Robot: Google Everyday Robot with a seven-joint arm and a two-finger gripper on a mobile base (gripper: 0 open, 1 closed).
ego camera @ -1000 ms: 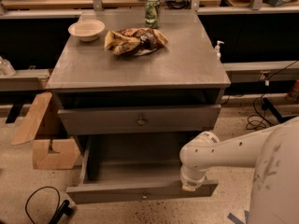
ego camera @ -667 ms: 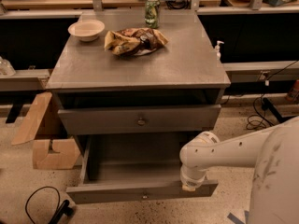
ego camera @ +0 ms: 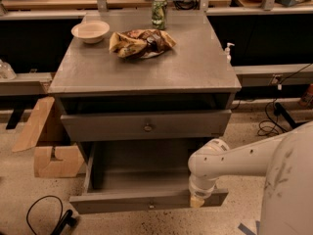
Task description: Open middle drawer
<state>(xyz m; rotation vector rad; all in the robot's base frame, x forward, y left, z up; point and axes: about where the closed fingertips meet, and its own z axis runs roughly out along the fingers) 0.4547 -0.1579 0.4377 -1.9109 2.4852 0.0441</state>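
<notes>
1. Gripper (ego camera: 197,201) hangs pointing downward in front of the cabinet (ego camera: 171,75), low down, right at the right-hand part of the front panel of the middle drawer (ego camera: 117,203); I cannot tell whether it is open or closed
2. That drawer stands drawn well out of the cabinet toward the camera, its grey inside open to view from above
3. Its long axis runs left to right, parallel to the cabinet's front edge; its flat front faces away from the cabinet, with a small round knob (ego camera: 151,205) at the centre
4. The upper drawer (ego camera: 98,126) sits above it in the cabinet, with a dark gap under the cabinet top
5. On the cabinet top lie a bowl (ego camera: 90,31) at rear left, a crumpled snack bag (ego camera: 141,43) just to its right, and a green can (ego camera: 159,12) at the back edge
6. A cardboard box (ego camera: 49,148) lies on the floor left of the cabinet; the white robot arm (ego camera: 244,158) reaches in from the cabinet's right
</notes>
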